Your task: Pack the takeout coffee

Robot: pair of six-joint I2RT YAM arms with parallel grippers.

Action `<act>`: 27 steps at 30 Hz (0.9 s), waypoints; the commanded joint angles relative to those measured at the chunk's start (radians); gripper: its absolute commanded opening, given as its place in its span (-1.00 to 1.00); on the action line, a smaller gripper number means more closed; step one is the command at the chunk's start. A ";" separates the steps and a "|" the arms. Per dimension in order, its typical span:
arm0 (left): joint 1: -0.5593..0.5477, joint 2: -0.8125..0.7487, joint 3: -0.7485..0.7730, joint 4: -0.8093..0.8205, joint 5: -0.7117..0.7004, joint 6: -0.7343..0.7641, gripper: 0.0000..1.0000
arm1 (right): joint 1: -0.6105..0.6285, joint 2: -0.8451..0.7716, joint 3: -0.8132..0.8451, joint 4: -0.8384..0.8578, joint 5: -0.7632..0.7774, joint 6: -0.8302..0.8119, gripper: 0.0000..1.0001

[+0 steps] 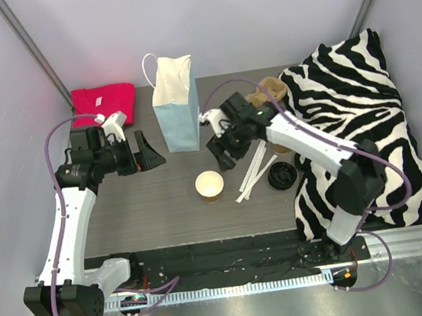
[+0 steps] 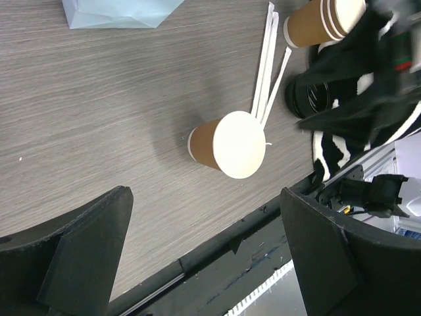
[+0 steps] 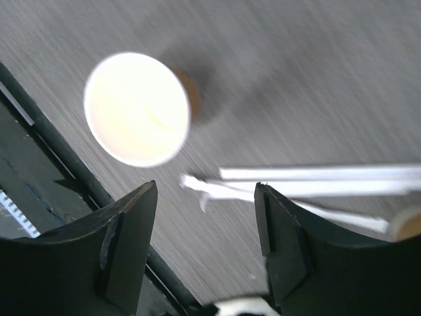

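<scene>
Item: takeout coffee cup [image 1: 210, 185], kraft paper, unlidded, upright at centre frame, below the blue paper bag [image 1: 176, 108]. Probably light, thin-walled and crushable; grip gently at mid-wall. Left gripper [image 1: 149, 152] and right gripper [image 1: 225, 156]: fingers apart, empty.

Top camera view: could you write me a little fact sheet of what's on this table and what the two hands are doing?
cup: tan paper cup, upright on the table, no lid on
lid: black lid, lying apart from the cup, beside the zebra cloth
sticks: white sticks, lying between cup and lid
bag: light blue bag, standing behind the cup
left hand: open, holding nothing
right hand: open, holding nothing, just behind the cup
</scene>
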 commanded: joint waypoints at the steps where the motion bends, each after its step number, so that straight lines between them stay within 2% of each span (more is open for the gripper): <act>1: 0.006 0.002 0.013 0.031 0.040 0.019 0.99 | -0.152 -0.168 -0.071 -0.151 -0.005 -0.130 0.33; 3: 0.006 0.005 0.011 0.033 0.060 0.019 0.99 | -0.253 -0.217 -0.113 -0.220 -0.018 -0.196 0.26; 6: 0.006 -0.001 -0.003 0.045 0.093 0.008 0.99 | -0.322 -0.260 -0.189 -0.272 0.002 -0.267 0.18; 13: 0.001 -0.026 -0.053 0.125 0.133 -0.055 0.99 | -0.327 -0.278 -0.315 -0.274 0.028 -0.294 0.15; 27: -0.002 -0.029 -0.067 0.142 0.141 -0.065 0.99 | -0.327 -0.148 -0.341 -0.179 0.005 -0.285 0.10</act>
